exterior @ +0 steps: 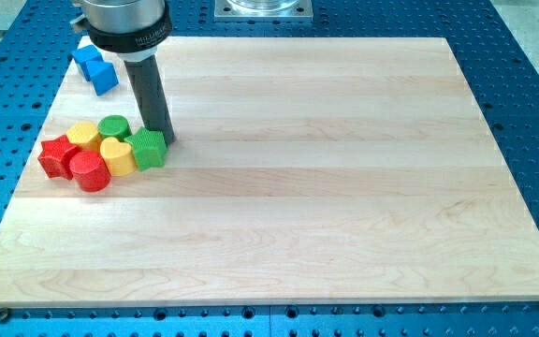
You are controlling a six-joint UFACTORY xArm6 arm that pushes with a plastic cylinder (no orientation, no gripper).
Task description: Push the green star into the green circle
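The wooden board (298,187) lies on a blue perforated table (531,112); its near stretch, toward the view's bottom, is plain pale wood. Taking the green star (147,149) as landmark: it is a ridged, bright green block with a notched outline, sitting at the view's right end of a tight cluster in the board's left part. Lowest in that cluster, to the star's lower left, is the red cylinder (90,172). Touching the star's left side is the yellow heart (116,156). Further left is a red star-like block (58,156), its points hard to make out. Up and left of the green star sits the green circle (114,128), just beside it, and left of that a yellow block (84,136) whose shape I cannot tell.

My tip (167,140) rests against the star's upper right edge; the rod is a plain pusher holding nothing. Beyond, far up-left of the star, two blue blocks (95,65) are in plain view to the lower left of the arm's collar (124,28), whose printed lettering is too small to read.
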